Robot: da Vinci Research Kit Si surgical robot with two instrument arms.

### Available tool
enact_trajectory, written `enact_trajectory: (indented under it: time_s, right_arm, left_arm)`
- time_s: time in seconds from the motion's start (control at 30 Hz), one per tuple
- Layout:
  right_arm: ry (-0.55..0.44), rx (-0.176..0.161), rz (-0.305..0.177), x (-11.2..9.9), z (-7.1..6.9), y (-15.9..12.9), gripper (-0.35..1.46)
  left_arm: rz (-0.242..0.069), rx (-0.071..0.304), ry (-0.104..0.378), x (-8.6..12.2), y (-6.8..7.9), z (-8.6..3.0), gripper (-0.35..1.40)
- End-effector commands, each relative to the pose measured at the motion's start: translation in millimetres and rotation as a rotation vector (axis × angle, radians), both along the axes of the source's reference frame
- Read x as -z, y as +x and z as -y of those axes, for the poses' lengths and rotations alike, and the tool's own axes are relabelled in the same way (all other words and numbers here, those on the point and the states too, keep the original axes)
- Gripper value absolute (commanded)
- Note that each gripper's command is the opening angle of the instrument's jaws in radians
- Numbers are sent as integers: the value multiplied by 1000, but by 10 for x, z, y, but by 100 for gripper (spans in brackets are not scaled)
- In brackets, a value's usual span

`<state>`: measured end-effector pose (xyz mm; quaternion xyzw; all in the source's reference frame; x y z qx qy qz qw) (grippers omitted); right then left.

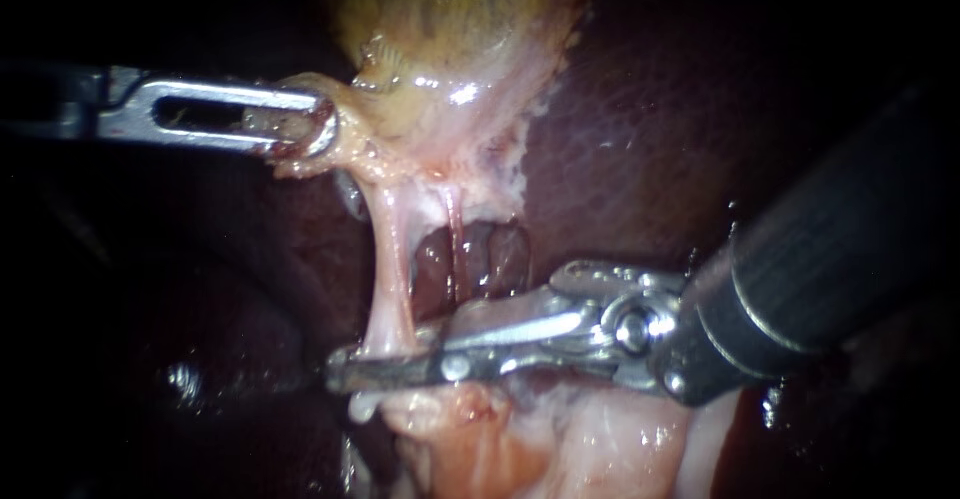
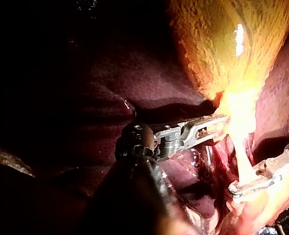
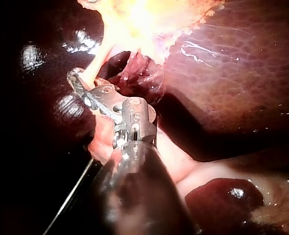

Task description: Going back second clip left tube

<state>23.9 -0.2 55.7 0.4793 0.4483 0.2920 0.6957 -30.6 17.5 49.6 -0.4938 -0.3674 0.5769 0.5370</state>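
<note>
The left tube [image 1: 388, 279], pale and stretched, runs from the gallbladder [image 1: 450, 29] neck down to fatty tissue. A thinner right tube [image 1: 455, 224] hangs beside it. My right instrument [image 1: 370, 364] reaches in from the right, its long narrow jaws lying across the left tube's lower end, open around it. I make out a white clip end on the tube, just under the jaw tips. My left instrument [image 1: 310, 129] has its slotted jaws shut on gallbladder tissue at the neck, holding it up and leftwards. The left wrist view shows both instruments [image 2: 218, 125] [image 2: 242, 183]. In the right wrist view the right instrument's jaws [image 3: 81, 81] meet the tube.
Dark red liver [image 1: 640, 129] lies behind and to the right of the tubes. Pale pink fatty tissue [image 1: 560, 439] sits under the right instrument's jaws. A dark window [image 1: 485, 259] opens between the two tubes.
</note>
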Motion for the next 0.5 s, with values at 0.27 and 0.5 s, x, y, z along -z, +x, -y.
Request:
enact_trajectory:
  time_s: [0.27, 0.5]
  right_arm:
    - [-159, -18, -55, -14, 5, 5, 37]
    - [-314, -75, -47, -33, -4, 6, 49]
  left_arm:
    - [0, -1, 0, 0, 1, 0, -35]
    - [0, -1, 0, 0, 1, 0, -35]
